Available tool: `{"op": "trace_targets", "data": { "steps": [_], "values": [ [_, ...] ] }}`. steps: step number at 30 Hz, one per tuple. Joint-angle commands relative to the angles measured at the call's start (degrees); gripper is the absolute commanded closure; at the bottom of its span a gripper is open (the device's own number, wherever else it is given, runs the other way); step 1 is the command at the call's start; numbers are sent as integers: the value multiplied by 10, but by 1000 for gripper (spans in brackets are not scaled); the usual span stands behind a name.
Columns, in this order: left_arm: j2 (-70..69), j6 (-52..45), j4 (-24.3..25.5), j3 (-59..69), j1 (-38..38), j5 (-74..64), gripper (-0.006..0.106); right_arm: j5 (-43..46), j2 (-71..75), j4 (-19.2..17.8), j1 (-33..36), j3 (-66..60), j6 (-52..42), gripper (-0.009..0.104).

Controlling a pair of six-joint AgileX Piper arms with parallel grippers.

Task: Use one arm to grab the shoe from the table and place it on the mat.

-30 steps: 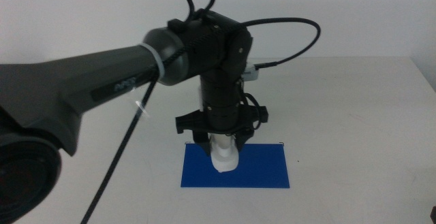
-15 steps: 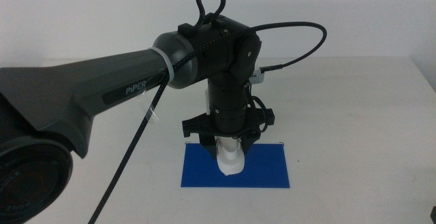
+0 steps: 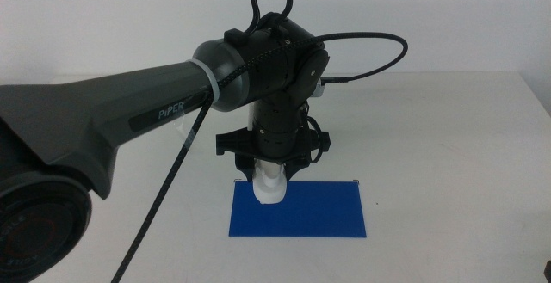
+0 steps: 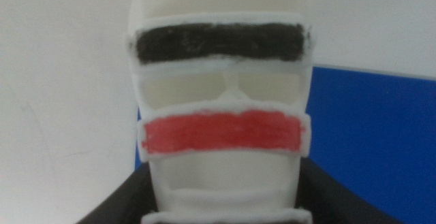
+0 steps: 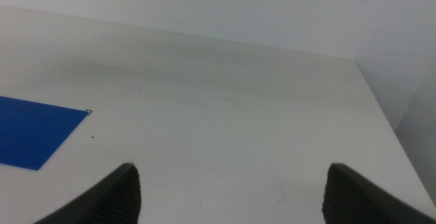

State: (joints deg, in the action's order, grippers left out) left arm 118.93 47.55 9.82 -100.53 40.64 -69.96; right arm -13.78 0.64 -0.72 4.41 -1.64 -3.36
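Working arm: dark grey-black glossy robot arm [image 3: 129,119] with a black cable, reaching in from the left side of the middle view and bending down over the flat dark blue rectangular mat [image 3: 327,214]
Left claw: the left claw [image 3: 269,167] hangs above the mat's far left corner, its two dark jaws closed against the sides of the small white chunky-soled shoe [image 3: 269,184]
Shoe: held roughly level in the left claw with one end pointing towards the middle camera; that end overlaps the mat's far left corner in the middle view, and whether it touches the mat cannot be told
Shoe, wrist detail: in the left wrist view the shoe [image 4: 221,115] fills the centre, showing one black strap [image 4: 219,43] and one red strap [image 4: 221,133] across its white body, with the jaws as dark shapes on either side of its near end
Mat: lies flat on the large plain white rectangular table [image 3: 448,128], nearer the camera than the arm's wrist; the left wrist view shows its blue surface [image 4: 375,149] beside and behind the shoe
Right claw: the right claw [image 5: 231,186] waits well apart from the mat, out of the middle view; its jaws stand wide, with bare table [image 5: 238,108] between them
Mat, right wrist detail: only one blue corner [image 5: 34,132] shows, off to one side of the right claw
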Motion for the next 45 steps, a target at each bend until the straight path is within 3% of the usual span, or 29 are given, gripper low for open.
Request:
{"op": "trace_targets", "data": {
  "steps": [1,5,10,26,32,37,45],
  "values": [
    [-36,8,2,-18,3,-12,100,42,-2,-6,2,-3,-6,17],
    [-36,31,-69,-18,3,-9,100,42,-2,-6,2,-3,-6,17],
    [-36,118,-90,-18,3,-9,100,42,-2,-6,2,-3,-6,17],
    [-36,728,-82,-18,3,-9,100,42,-2,-6,2,-3,-6,17],
    [-36,739,-85,-18,5,-8,100,42,-2,-6,2,-3,-6,17],
    [-15,739,-119,-18,7,25,100,42,-2,-6,2,-3,-6,17],
    [15,739,-111,-23,9,50,100,42,-2,-6,2,-3,-6,17]
  ]
}}
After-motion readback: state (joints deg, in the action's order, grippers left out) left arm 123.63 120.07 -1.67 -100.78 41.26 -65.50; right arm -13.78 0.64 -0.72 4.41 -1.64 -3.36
